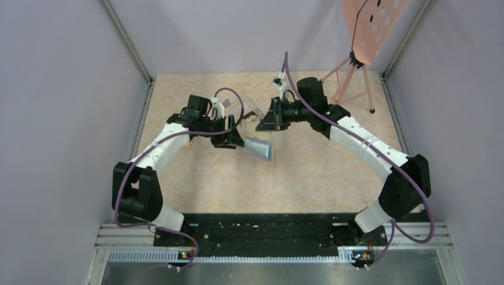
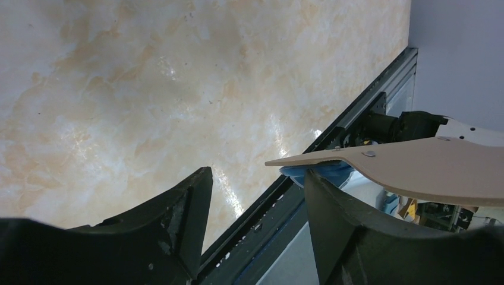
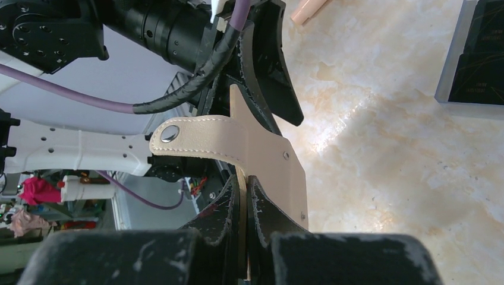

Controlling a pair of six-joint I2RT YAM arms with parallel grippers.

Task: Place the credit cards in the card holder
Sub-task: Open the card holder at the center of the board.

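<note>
The card holder is a tan wallet with a grey-blue inside, held open above the table's middle. My right gripper is shut on one tan flap of it; the flap sits between the closed fingers, and the snap strap curls to the left. My left gripper is open, its jaws wide apart. The wallet's other flap lies against the tip of its right finger, with the blue lining showing. Black credit cards lie in a clear box at the right wrist view's upper right.
The clear plastic box stands on the marble-patterned table just behind both grippers. A pink tripod with a perforated pink panel stands at the back right. Grey walls enclose the table on three sides.
</note>
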